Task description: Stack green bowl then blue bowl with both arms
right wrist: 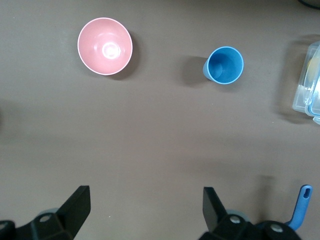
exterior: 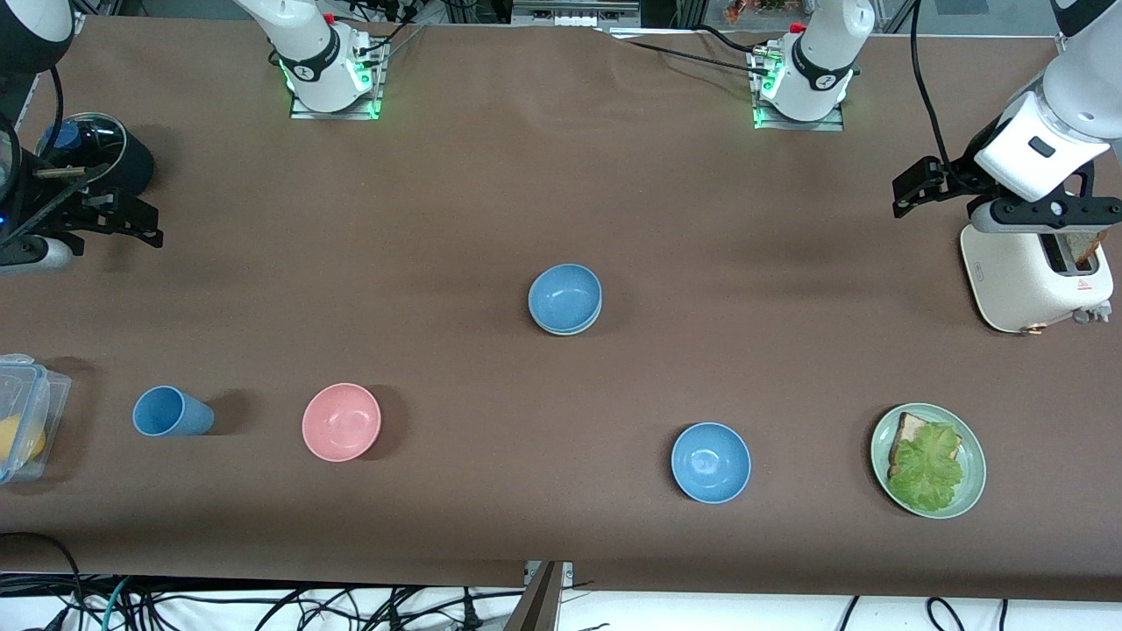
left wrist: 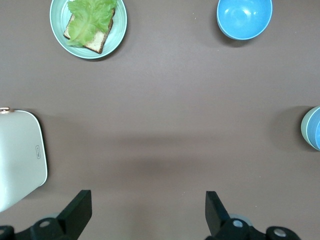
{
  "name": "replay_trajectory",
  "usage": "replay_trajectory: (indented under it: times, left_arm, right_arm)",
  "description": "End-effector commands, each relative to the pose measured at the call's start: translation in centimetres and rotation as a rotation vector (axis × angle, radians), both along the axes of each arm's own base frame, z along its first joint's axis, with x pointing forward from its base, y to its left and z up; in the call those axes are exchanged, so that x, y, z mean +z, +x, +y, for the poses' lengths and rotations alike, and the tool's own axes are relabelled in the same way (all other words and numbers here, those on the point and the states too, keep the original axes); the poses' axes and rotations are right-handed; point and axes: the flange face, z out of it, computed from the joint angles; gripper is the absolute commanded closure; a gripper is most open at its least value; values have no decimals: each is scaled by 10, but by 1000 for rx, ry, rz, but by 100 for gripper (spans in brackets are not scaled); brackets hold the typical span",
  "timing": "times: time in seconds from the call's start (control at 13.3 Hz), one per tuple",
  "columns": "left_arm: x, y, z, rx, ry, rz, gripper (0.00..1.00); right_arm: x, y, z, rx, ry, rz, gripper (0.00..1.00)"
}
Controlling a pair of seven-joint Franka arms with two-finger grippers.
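Where the brown cloth is bare mid-table, I see the matte blue bowl nested in the green bowl. Left gripper and right gripper hang spread wide, empty, at their table ends.

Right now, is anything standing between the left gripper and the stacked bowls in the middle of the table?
Nothing visible does. The left gripper hangs open near the toaster, and only bare tablecloth lies between it and the blue bowl nested in the green bowl.
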Motion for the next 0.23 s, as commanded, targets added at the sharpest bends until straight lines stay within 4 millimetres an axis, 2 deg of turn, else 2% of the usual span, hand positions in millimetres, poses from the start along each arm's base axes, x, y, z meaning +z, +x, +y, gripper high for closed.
replay_trajectory:
  times: [0.0, 0.15]
  left_arm:
    - [-2, -3, 2, -26, 18, -14, 0]
    - [-5, 0, 7, -20, 17, -4, 0]
  right_arm:
    - [3, -3, -2, 13, -1, -2, 1]
    - [3, -3, -2, 13, 1, -2, 1]
